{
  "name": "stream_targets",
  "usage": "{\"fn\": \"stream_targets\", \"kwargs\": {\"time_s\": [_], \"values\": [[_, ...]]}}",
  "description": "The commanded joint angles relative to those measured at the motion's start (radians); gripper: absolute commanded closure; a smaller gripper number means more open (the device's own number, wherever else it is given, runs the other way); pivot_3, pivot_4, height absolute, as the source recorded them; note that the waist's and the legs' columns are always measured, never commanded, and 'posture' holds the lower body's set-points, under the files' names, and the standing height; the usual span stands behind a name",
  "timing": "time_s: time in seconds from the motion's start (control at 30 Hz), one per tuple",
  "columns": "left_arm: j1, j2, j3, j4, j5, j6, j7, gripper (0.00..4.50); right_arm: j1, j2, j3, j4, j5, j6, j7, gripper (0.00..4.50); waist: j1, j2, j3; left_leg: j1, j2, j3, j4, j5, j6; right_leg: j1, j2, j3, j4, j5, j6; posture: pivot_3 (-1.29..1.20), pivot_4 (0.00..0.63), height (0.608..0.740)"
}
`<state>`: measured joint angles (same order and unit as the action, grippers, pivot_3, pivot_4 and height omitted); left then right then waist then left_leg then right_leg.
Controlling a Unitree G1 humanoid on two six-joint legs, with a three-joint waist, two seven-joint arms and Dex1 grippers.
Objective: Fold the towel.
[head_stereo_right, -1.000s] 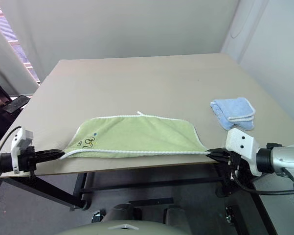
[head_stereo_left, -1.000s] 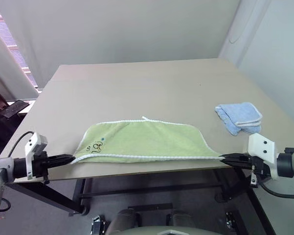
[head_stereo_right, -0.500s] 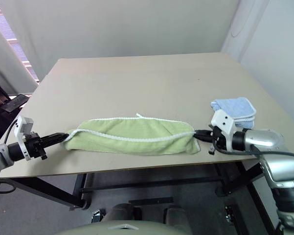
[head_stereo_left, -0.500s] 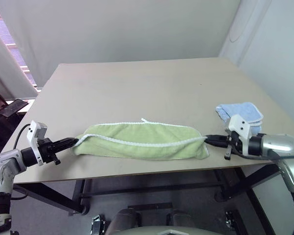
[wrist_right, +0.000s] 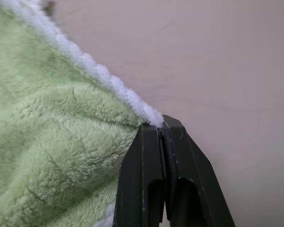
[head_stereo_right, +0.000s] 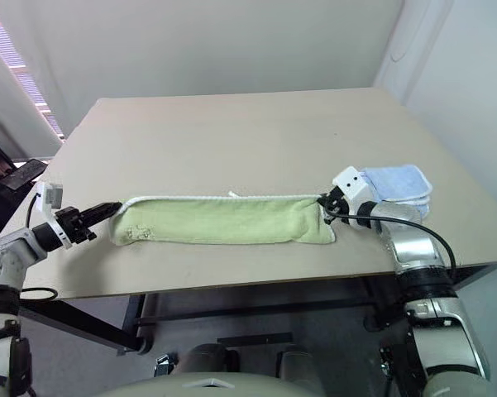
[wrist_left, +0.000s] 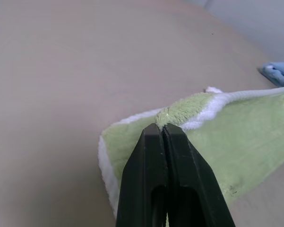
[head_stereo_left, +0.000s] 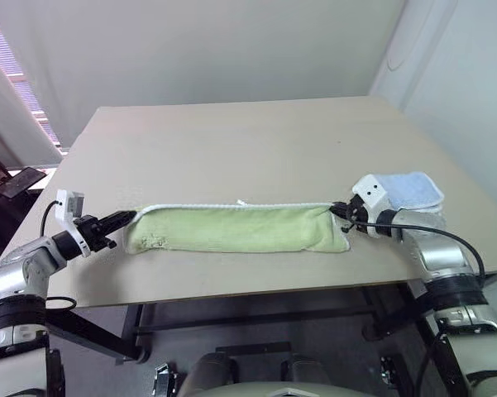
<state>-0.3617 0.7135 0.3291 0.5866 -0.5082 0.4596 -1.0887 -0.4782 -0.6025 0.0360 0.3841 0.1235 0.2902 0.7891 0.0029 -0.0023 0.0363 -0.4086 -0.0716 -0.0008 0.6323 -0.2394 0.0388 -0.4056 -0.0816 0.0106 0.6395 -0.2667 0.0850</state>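
The light green towel (head_stereo_left: 236,229) is laid in a long, thin folded strip across the near part of the tan table (head_stereo_left: 248,145). Its left corner is pinched tight by the left gripper (head_stereo_left: 126,217). Its right corner is pinched tight by the right gripper (head_stereo_left: 337,210). A small folded blue cloth (head_stereo_left: 412,188) is seen just to the right of the right gripper.

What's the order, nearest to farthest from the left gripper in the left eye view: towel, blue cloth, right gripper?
1. Towel: pinched at the corner in the left gripper.
2. Right gripper: at the towel's opposite end.
3. Blue cloth: just beyond the right gripper, on the table's right side.
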Motion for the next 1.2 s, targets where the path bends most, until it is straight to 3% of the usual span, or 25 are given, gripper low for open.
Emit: {"fn": "stream_targets", "kwargs": {"time_s": [0.03,0.33,0.47,0.8,1.07,1.2], "values": [[-0.034,0.003,0.005,0.029,0.011,-0.036,-0.007,4.5,-0.061,0.018,-0.01,0.067,-0.026,-0.05,-0.04,4.49,-0.005,0.0,0.0,0.0,0.0,0.0,0.0,0.0,0.0,0.0,0.0,0.0,0.001,0.0,0.0,0.0,0.0,0.736],[-0.073,-0.038,0.002,0.113,0.034,-0.079,-0.005,4.5,-0.132,0.083,0.024,0.234,-0.065,-0.116,-0.035,4.49,-0.02,0.0,0.0,0.001,0.0,-0.001,0.001,0.002,-0.004,0.0,0.0,0.0,0.009,0.0,0.001,0.0,0.0,0.736],[-0.07,-0.049,0.015,0.122,0.026,-0.066,-0.003,3.52,-0.137,0.099,0.029,0.24,-0.059,-0.104,-0.01,3.51,-0.022,0.0,0.0,0.001,0.0,-0.001,0.001,0.003,-0.004,0.0,0.0,0.0,0.01,0.0,0.001,0.0,0.0,0.736],[-0.066,-0.036,0.088,0.078,-0.005,-0.075,0.057,0.04,-0.136,0.081,-0.033,0.2,-0.025,-0.064,-0.033,0.05,-0.022,0.0,0.0,0.001,0.0,-0.001,0.001,0.003,-0.004,0.0,0.001,0.0,0.01,0.0,0.001,0.0,0.0,0.736],[-0.027,-0.035,0.177,-0.14,-0.108,0.011,0.111,0.04,-0.119,0.048,-0.251,-0.067,0.228,0.288,-0.045,0.05,-0.018,0.0,0.0,0.001,0.0,-0.002,0.001,0.002,-0.004,0.0,0.0,0.0,0.01,0.0,0.001,0.0,0.0,0.736],[0.062,-0.039,0.16,-0.339,-0.163,0.089,0.1,0.04,-0.045,0.043,-0.345,-0.209,0.318,0.432,-0.105,0.05,-0.018,0.0,0.0,0.0,0.0,-0.002,0.0,0.002,-0.004,0.0,0.0,0.0,0.009,0.0,0.001,0.0,0.0,0.736]]}}
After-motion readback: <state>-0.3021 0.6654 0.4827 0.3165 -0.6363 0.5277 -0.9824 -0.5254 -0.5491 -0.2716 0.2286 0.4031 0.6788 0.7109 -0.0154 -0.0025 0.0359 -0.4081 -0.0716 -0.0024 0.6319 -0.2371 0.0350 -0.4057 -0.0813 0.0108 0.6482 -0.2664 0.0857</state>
